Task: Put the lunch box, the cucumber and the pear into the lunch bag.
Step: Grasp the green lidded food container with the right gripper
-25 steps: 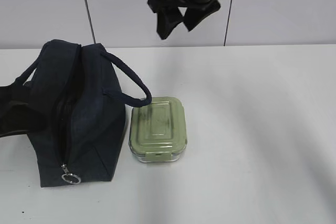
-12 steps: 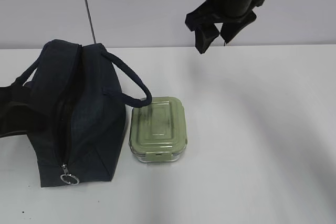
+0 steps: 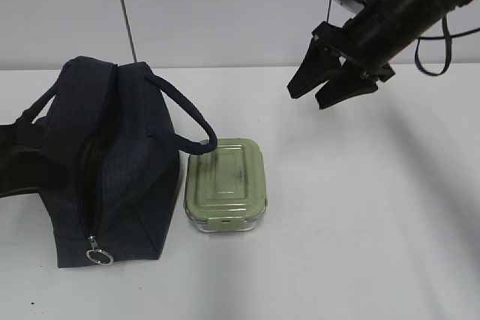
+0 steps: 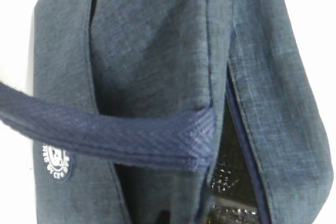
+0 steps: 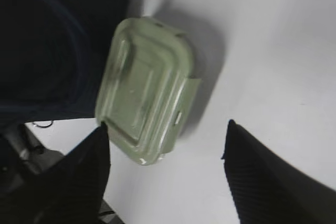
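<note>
The lunch bag [image 3: 105, 166] is seen standing upright on the white table [image 3: 360, 222], at about 9 o'clock in the exterior view. Its zipper runs toward 6 o'clock, with the silver ring pull [image 3: 99, 253] at the near end. One padded handle [image 3: 184, 114] arcs out toward 3 o'clock, its tip over the far left corner of the lunch box [image 3: 226, 183].

The lunch box is set flat on the table, just beside the bag at its 3 o'clock side, sage-green lid up. Whether box and bag wall touch cannot be told.

The right gripper [image 3: 324, 84] is held in the air at roughly 1 o'clock from the lunch box, well apart from it. Its jaws are spread and nothing is held between them. In the right wrist view the two dark fingers [image 5: 262, 182] are seen apart, with the lunch box [image 5: 144, 111] below on the table and the bag [image 5: 52, 40] at 10 o'clock.

The left gripper is seen at the left edge of the exterior view; it is taken as closed. The left wrist view is filled by navy fabric of the bag [image 4: 157, 51], a handle strap [image 4: 105, 135] crossing it and a slit of foil lining [image 4: 228, 182] shown at 5 o'clock. What, if anything, is gripped cannot be told.

Cucumber and pear are not visible.
</note>
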